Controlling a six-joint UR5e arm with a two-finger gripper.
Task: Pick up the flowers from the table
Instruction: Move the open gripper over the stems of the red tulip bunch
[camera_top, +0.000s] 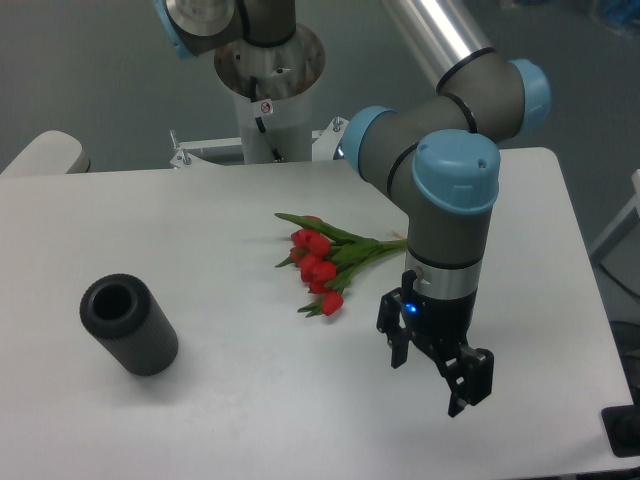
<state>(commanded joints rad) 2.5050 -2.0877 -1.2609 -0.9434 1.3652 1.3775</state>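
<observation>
A black cylinder (128, 325) lies at nine o'clock on the table (230, 400). The flowers (325, 262) lie centrally. At four o'clock, the gripper (434, 377) hangs open, empty (stems partly hidden); descending here risks closing on nothing.

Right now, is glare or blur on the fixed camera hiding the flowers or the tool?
Fixed camera: lighting even, no glare on the white table; soft shadows only. The flowers read sharply enough, though their stem ends are hidden behind the arm. The tool is dark and slightly soft, fingers apart, holding nothing.
</observation>
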